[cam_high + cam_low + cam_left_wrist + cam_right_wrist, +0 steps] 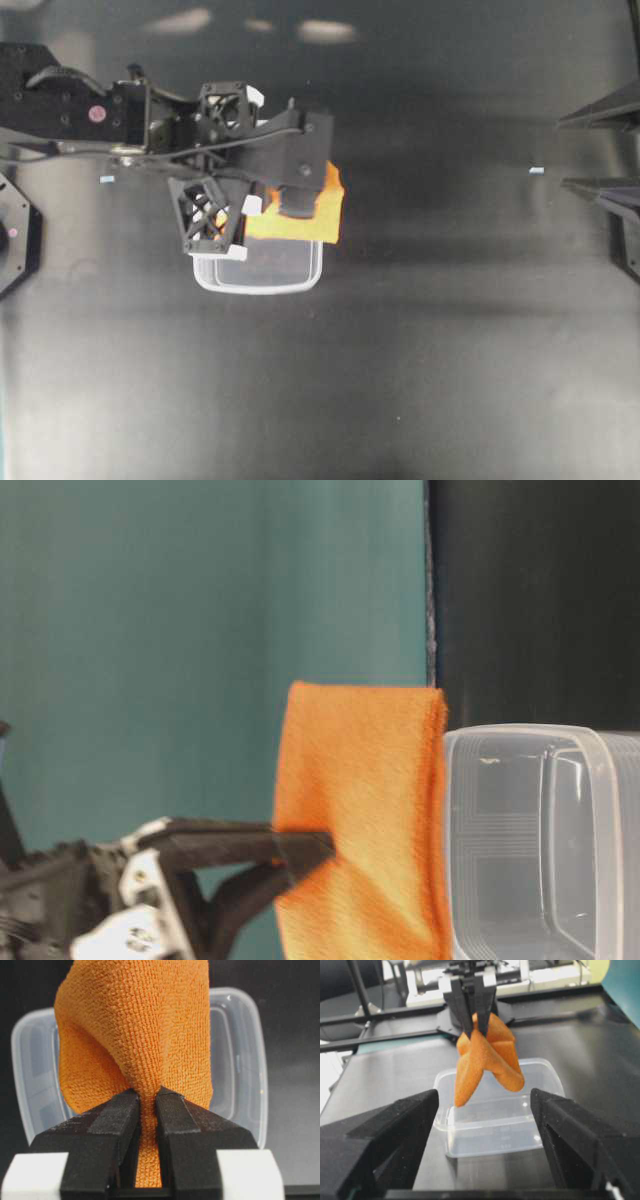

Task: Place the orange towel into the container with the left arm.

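Observation:
My left gripper [292,203] is shut on the orange towel [318,212] and holds it in the air. The towel hangs over the far part of the clear container [258,282], which stands on the black table. In the left wrist view the jaws [148,1097] pinch a fold of the towel [135,1035], with the container [241,1060] behind it. The table-level view shows the towel [360,810] beside the container [540,840]. My right gripper [562,153] is open and empty at the right edge; its view [484,1097] faces the towel [487,1060] and the container [495,1127].
The black table [450,350] carries two small white tape marks [536,170] [107,179]. A teal wall [200,630] stands behind the left arm in the table-level view. Part of a black arm base [15,235] sits at the left edge.

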